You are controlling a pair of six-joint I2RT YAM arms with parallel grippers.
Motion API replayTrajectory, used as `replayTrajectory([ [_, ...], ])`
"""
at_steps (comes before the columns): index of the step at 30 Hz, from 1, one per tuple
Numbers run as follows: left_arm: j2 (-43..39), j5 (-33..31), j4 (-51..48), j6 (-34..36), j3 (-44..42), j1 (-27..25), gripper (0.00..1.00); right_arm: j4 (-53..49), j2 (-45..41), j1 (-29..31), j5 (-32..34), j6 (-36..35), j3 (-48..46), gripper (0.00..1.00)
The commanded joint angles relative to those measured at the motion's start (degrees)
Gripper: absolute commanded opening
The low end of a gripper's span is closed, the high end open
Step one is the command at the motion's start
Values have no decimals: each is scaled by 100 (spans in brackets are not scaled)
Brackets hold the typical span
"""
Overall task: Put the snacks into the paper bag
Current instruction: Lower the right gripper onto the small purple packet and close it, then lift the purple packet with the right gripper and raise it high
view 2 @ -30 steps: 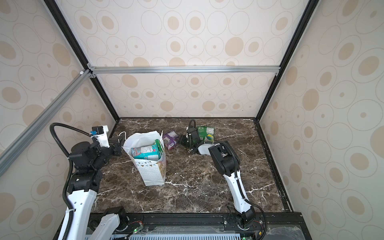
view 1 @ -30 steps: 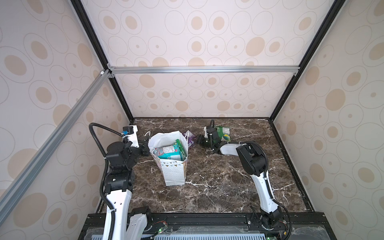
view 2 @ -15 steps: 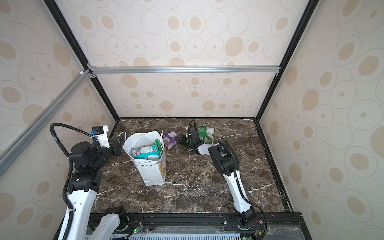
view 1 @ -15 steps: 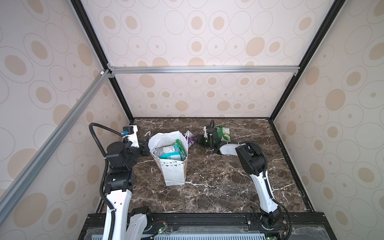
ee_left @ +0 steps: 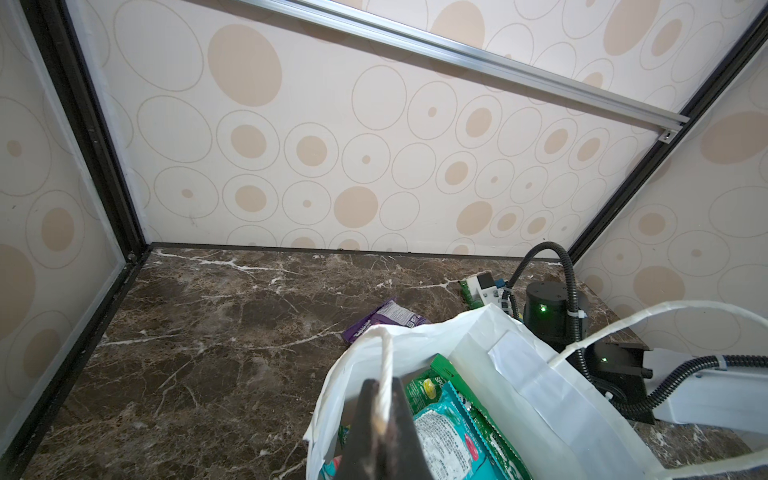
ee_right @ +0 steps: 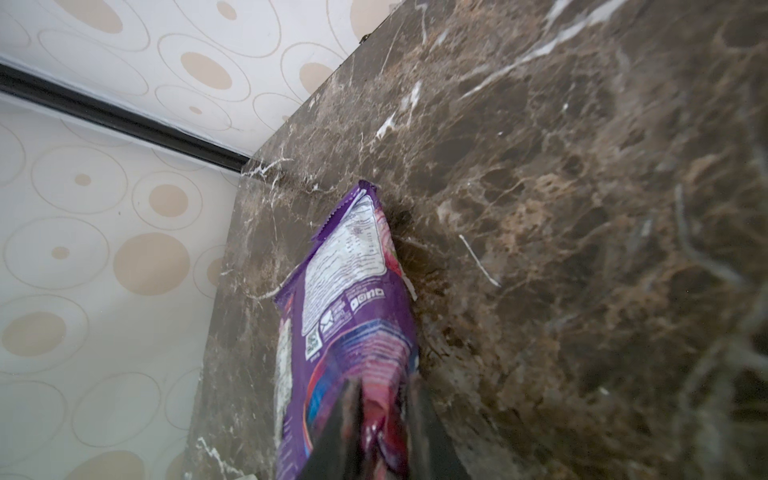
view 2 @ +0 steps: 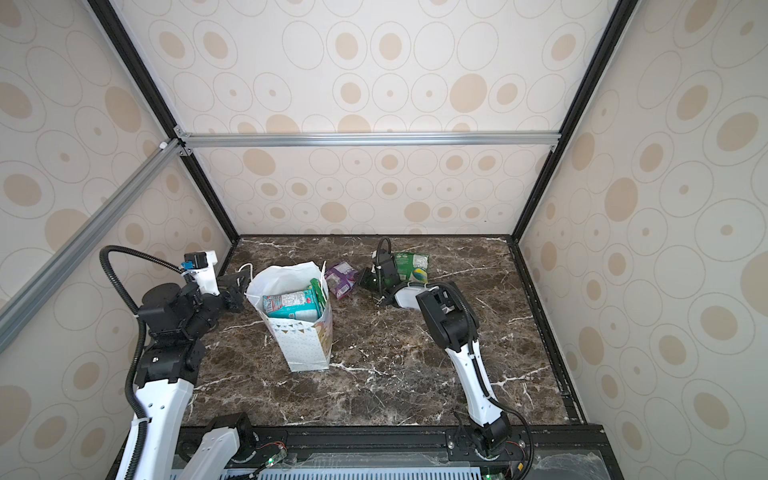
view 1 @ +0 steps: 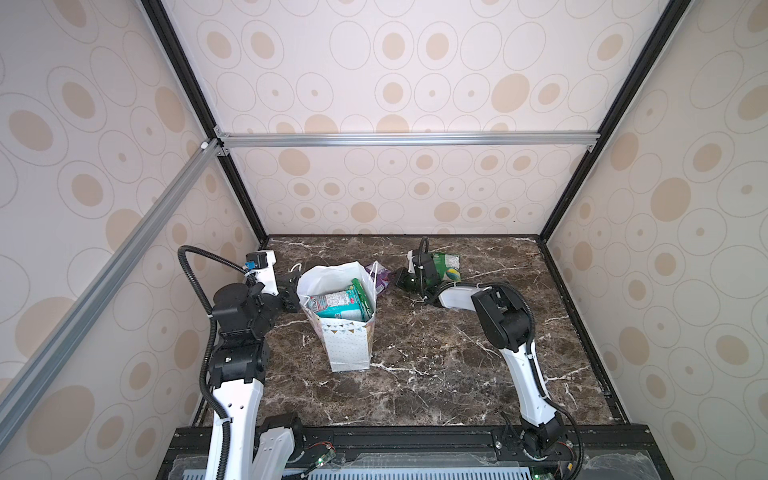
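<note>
The right gripper (ee_right: 382, 399) pinches the end of the purple snack packet (ee_right: 349, 299) lying on the table (ee_right: 540, 208) just beside the paper bag (view 1: 349, 349). Light, limp and glossy, it probably holds best by that sealed edge. The left gripper (ee_left: 380, 399) clamps the bag's cord handle (ee_left: 387, 361).

Top views: stereo pair, high over the front edge, looking down and back across the whole marble table (view 1: 436, 374), paper bag (view 1: 350, 345) in both. Left wrist view: close at the paper bag's rim, facing the back wall (ee_left: 374, 166). Right wrist view: very near the purple packet (ee_right: 353, 307) just beyond the bag, shared with the left wrist view.
</note>
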Motion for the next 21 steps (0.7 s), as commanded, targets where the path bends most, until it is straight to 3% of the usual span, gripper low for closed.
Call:
replayTrajectory([
  [1, -20, 109, 113, -37, 4, 47, 0, -223, 50, -17, 88, -47, 153, 13],
  [5, -28, 101, 114, -26, 11, 42, 0, -237, -58, -15, 179, -108, 56, 1],
  [21, -46, 92, 106, -18, 9, 50, 0, -351, -966, -8, 412, -651, -817, 0],
])
